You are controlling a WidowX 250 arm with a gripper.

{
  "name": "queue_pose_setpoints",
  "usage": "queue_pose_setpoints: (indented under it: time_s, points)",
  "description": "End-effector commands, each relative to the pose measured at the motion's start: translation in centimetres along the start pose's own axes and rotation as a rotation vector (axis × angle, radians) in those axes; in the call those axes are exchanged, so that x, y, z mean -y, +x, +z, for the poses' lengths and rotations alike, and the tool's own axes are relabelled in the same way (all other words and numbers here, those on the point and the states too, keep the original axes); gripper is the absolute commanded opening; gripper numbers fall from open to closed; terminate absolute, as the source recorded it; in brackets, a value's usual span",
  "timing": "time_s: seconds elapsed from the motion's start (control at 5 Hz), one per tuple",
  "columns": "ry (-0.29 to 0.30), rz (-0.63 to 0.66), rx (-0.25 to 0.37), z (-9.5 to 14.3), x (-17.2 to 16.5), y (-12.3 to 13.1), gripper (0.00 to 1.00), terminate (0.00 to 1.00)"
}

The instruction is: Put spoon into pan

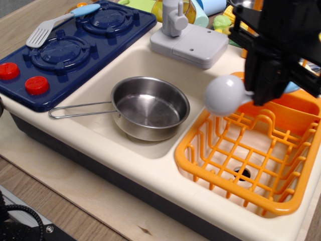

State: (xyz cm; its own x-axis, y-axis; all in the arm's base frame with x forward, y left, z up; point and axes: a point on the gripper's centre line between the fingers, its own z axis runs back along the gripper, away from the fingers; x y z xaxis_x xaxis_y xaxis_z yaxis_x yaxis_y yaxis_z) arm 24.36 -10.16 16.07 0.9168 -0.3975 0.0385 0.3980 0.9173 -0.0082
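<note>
My black gripper [268, 88] is shut on the spoon [226, 95] and holds it in the air above the orange dish rack [200, 165]. The spoon's round pale grey bowl sticks out to the left of the fingers, and a sliver of its light blue handle shows at the right. The shiny steel pan [150, 108] sits empty in the cream sink basin, left of and below the spoon, its wire handle pointing left.
A grey slotted spatula [47, 27] with a blue handle lies on the blue stove [75, 50] at the back left. A grey faucet block [188, 42] stands behind the sink. Toy food and a second orange rack sit at the back right.
</note>
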Motion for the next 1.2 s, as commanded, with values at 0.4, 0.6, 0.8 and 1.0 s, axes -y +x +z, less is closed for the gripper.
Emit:
queue_pose_setpoints:
  time_s: [0.4, 0.6, 0.8, 1.0]
  points:
    - [0.082, -0.139, 0.167, 0.9, -6.8, -3.2, 0.00, 0.00]
    - [0.060, -0.188, 0.215, -0.7, -8.6, -3.0, 0.00, 0.00]
    - [0.067, -0.265, 0.261, -2.5, -9.6, -3.7, 1.00, 0.00]
    - [0.067, -0.265, 0.261, -2.5, -9.6, -3.7, 1.00, 1.00]
